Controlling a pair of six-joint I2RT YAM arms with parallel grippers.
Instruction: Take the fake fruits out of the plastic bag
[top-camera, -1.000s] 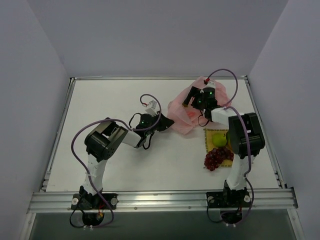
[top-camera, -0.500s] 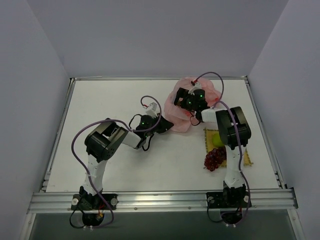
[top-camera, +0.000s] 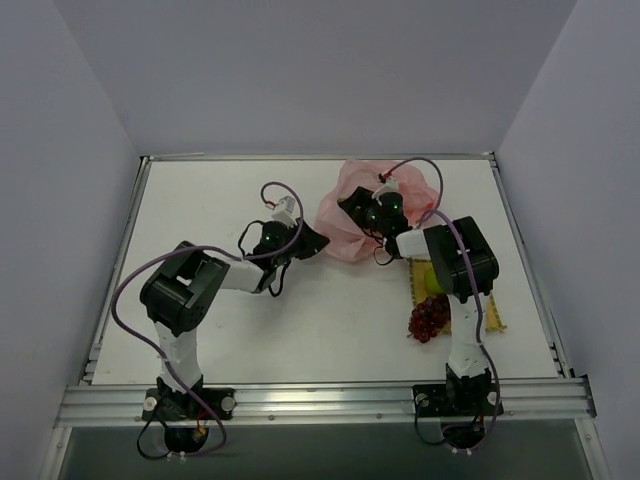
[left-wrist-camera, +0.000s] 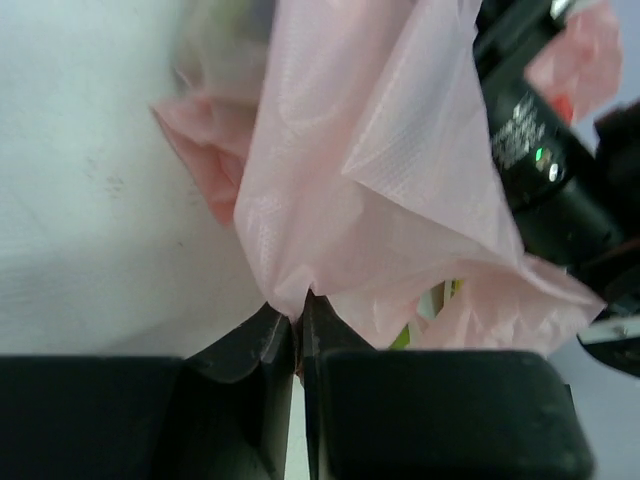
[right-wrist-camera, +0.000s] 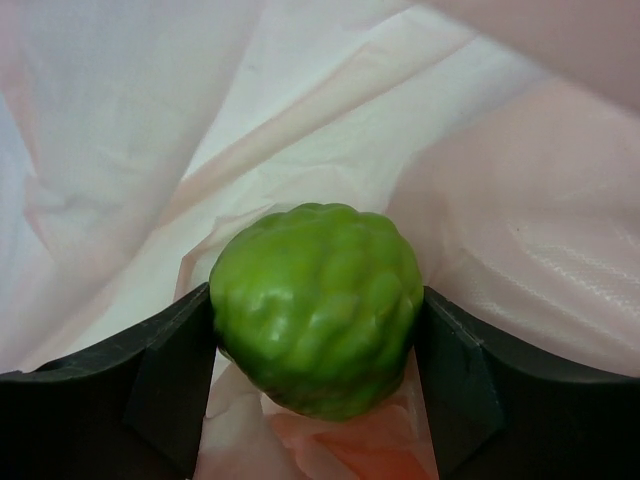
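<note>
On the white tabletop (top-camera: 210, 320), near its far edge and right of centre, the right fingers (right-wrist-camera: 165, 375) clasp a bumpy bright green plastic fruit (right-wrist-camera: 318, 308) inside the crinkled pink plastic bag (left-wrist-camera: 370, 170). The left fingers (left-wrist-camera: 250, 350) pinch the bag's edge tightly. The next move is probably to draw the fruit out through the mouth.

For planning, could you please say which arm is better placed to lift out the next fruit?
Probably right: the right pincer grips the bumpy green plastic fruit inside the crinkled pink plastic bag, whose edge the left pincer pinches.
</note>
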